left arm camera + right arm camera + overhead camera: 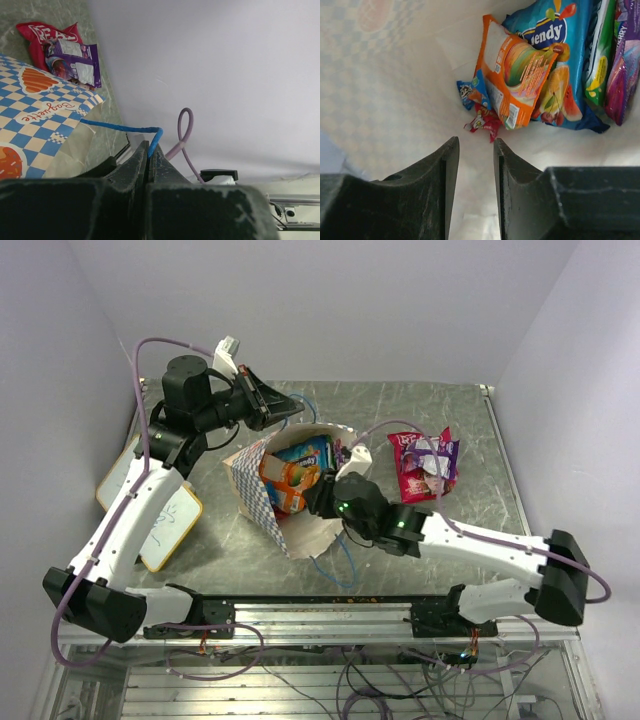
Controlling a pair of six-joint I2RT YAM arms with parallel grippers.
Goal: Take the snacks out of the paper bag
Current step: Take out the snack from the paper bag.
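Left fingers (pixel 134 172) clamp the blue cord handle (pixel 120 128), holding the paper bag (pixel 255 495) open at the centre of the counter (pixel 430 410); right fingers (pixel 440 167), narrowly parted and empty, hang inside over the snacks (pixel 520 75): probably light, slippery foil, best pinched by an edge.

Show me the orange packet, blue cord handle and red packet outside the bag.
orange packet (pixel 520 75), right wrist view, front face.
blue cord handle (pixel 120 128), left wrist view, mid-cord.
red packet (pixel 412 485), top external view, lower half.
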